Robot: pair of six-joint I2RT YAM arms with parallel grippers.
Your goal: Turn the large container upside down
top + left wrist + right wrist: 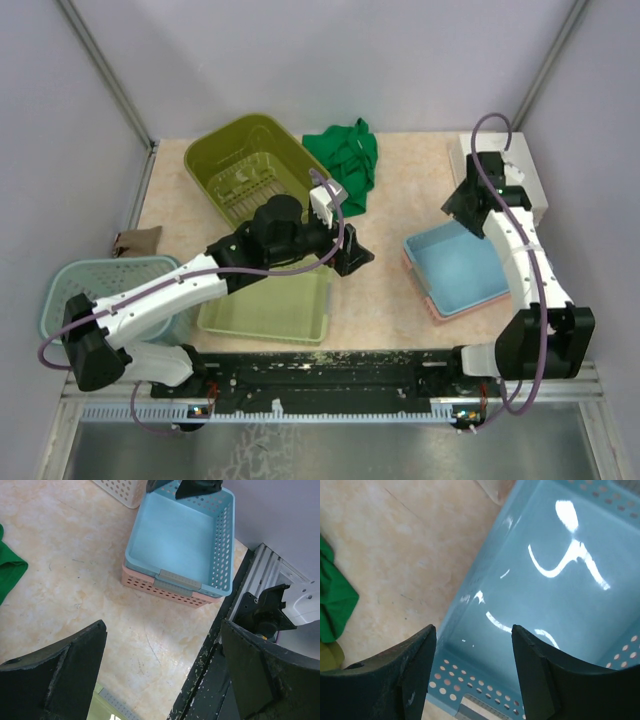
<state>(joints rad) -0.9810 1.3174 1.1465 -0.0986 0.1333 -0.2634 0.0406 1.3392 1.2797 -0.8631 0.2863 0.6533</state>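
Note:
The large olive-green container (245, 165) stands at the back left, tilted, with its open side and ribbed inside facing the camera. My left gripper (352, 256) is open and empty, just off the container's near right corner; in the left wrist view (162, 630) only bare table shows between its jaws. My right gripper (462, 207) is open and empty above the far edge of the blue basket (462, 268); in the right wrist view (473, 630) the blue basket (545, 580) lies below it. The olive container is out of the left wrist view.
The blue basket (185, 540) sits nested in a pink one (165, 594). A shallow light-green tray (270, 310) lies at front centre, a teal basket (95, 285) at the left edge, a white basket (525, 175) back right, and a green cloth (345, 160) beside the olive container.

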